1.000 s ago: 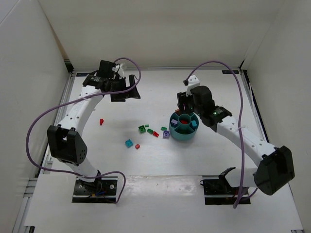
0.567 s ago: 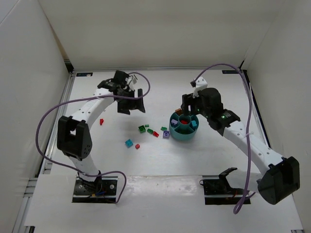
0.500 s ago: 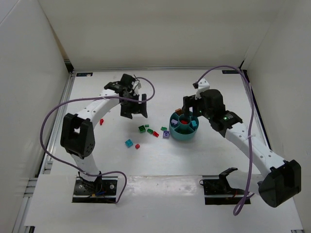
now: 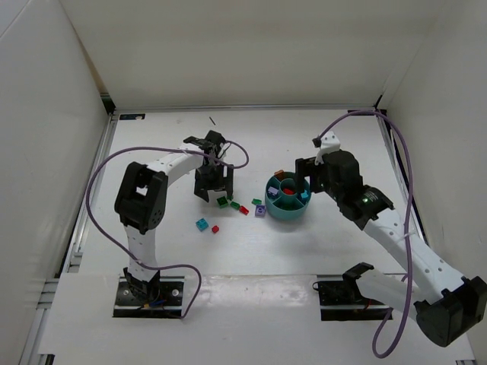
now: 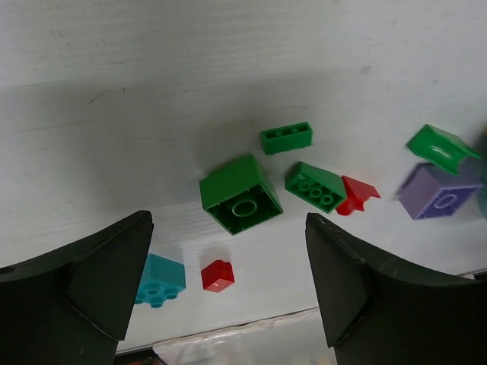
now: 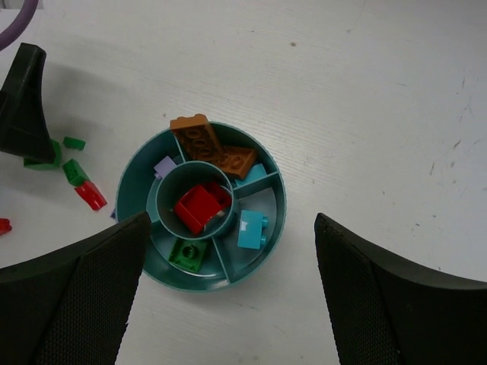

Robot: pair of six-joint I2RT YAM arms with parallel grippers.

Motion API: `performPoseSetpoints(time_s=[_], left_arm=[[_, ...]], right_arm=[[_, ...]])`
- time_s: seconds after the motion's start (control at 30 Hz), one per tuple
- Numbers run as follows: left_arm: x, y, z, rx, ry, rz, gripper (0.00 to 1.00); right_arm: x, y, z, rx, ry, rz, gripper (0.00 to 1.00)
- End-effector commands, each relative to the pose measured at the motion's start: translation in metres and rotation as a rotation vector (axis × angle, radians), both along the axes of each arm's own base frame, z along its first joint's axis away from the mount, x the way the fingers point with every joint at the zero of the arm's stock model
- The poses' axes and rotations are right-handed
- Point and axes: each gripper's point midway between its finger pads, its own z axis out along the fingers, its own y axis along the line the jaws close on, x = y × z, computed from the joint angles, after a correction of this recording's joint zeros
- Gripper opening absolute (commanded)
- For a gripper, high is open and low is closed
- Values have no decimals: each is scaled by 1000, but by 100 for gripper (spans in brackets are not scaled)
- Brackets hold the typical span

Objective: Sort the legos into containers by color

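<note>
- The teal bowl (image 6: 280,190) sits right of centre on the white desk (image 4: 251,258). Its centre cup holds a red brick (image 6: 202,207).
- The wedges around the cup hold two brown bricks (image 6: 217,148), a lilac brick (image 6: 165,166), a blue brick (image 6: 253,230) and a green brick (image 6: 189,253).
- Loose legos lie just left of the bowl: a large green block (image 5: 240,195) hollow side up, a thin green bar (image 5: 286,138), a green slope (image 5: 316,186) touching a red slope (image 5: 358,194), a purple brick (image 5: 435,192), a curved green piece (image 5: 441,144), a turquoise brick (image 5: 160,279) and a small red cube (image 5: 218,275).
- A lone red piece (image 4: 160,190) lies well apart to the left.
- The left tool (image 4: 215,193) hangs over the large green block, fingers spread wide, holding nothing.
- The right tool (image 4: 302,176) hangs over the bowl, fingers wide apart and empty.
</note>
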Motion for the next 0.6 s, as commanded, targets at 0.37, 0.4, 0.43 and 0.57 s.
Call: performPoseSetpoints(time_s=[0.37,0.4,0.43,0.57], left_arm=[[7,2,-17,50,25,10,87],[8,2,-16,45,19,12,84],[6,3,-19,52,29,10,82],[4,3,-17,45,27,9,72]], right_arm=[[-15,-29,1,-56,24,-133,90],[-16,-30,0,-59,24,-134,90],[-16,-31,0,-58,27,-142,90],[-19,-35,0,-61,27,-159,90]])
